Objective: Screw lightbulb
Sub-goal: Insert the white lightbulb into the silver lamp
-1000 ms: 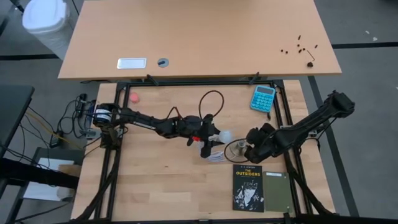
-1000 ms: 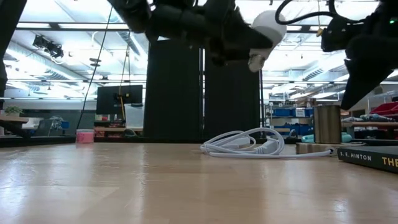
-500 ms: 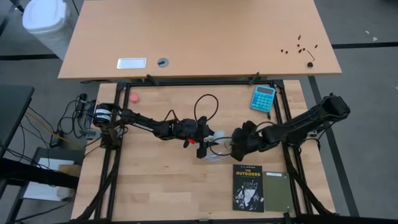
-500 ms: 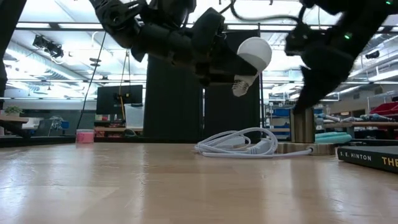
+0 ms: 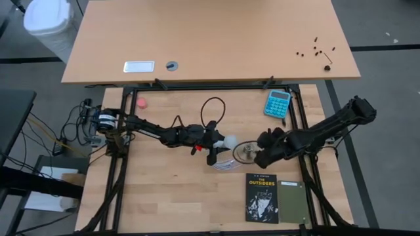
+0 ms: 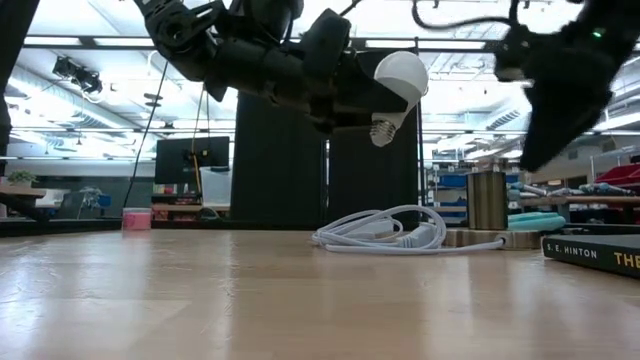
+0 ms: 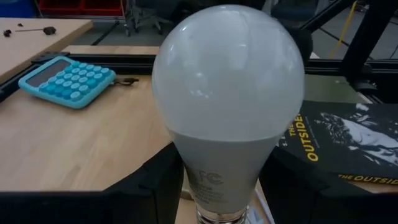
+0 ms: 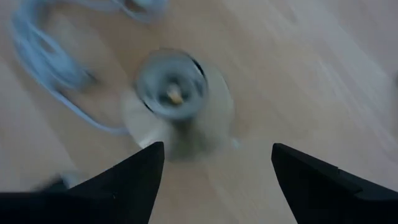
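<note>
Left claw (image 5: 216, 141) clamped on the lightbulb (image 6: 397, 80), raised well above the wooden surface (image 5: 170, 190) near its middle, white dome up and tilted, metal screw base aimed down toward the coiled white cable (image 6: 385, 232). Right claw (image 5: 261, 156) spread open with nothing between its fingers (image 8: 127, 180), hovering just beside and above the round silvery socket (image 8: 171, 90). Largest to smallest on the surface: black book (image 5: 262, 197) near the front edge, green pad (image 5: 292, 202) touching its side, blue calculator (image 5: 277, 103) toward the back, then a small pink item (image 5: 140, 103) far off on the left.
</note>
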You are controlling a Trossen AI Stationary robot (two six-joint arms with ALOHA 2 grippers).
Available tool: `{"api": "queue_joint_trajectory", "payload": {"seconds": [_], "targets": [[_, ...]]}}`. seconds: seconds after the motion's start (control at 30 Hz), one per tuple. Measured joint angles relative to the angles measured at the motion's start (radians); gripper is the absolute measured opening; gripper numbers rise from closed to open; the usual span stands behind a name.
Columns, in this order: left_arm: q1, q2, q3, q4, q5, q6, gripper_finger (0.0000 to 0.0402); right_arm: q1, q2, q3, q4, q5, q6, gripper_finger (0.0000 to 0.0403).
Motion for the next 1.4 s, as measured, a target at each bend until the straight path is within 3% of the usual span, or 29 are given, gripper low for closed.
{"api": "queue_joint_trajectory", "payload": {"seconds": [0.2, 0.4, 0.63, 1.0, 1.23, 1.4], "targets": [[0.001, 0.001, 0.0, 0.012, -0.02, 0.005, 0.0197, -0.005, 0.072, -0.01, -0.009, 0.074, 0.045, 0.0309], [0.001, 0.001, -0.014, 0.044, -0.028, 0.005, 0.0197, -0.053, 0.096, -0.061, 0.203, 0.107, -0.036, 0.0309], [0.0, 0.001, -0.13, 0.238, -0.057, -0.051, 0.0197, -0.126, 0.096, -0.126, 0.452, 0.121, -0.151, 0.0309], [0.0, 0.002, -0.201, 0.347, -0.124, -0.066, 0.0197, -0.261, 0.18, -0.156, 0.841, 0.027, -0.391, 0.0309], [0.0, 0.007, -0.201, 0.405, -0.148, -0.05, 0.0197, -0.277, 0.144, -0.156, 0.828, 0.015, -0.425, 0.0309], [0.0, 0.076, -0.196, 0.525, -0.167, -0.052, 0.0197, -0.264, 0.087, -0.156, 0.804, 0.027, -0.432, 0.0309]]}}
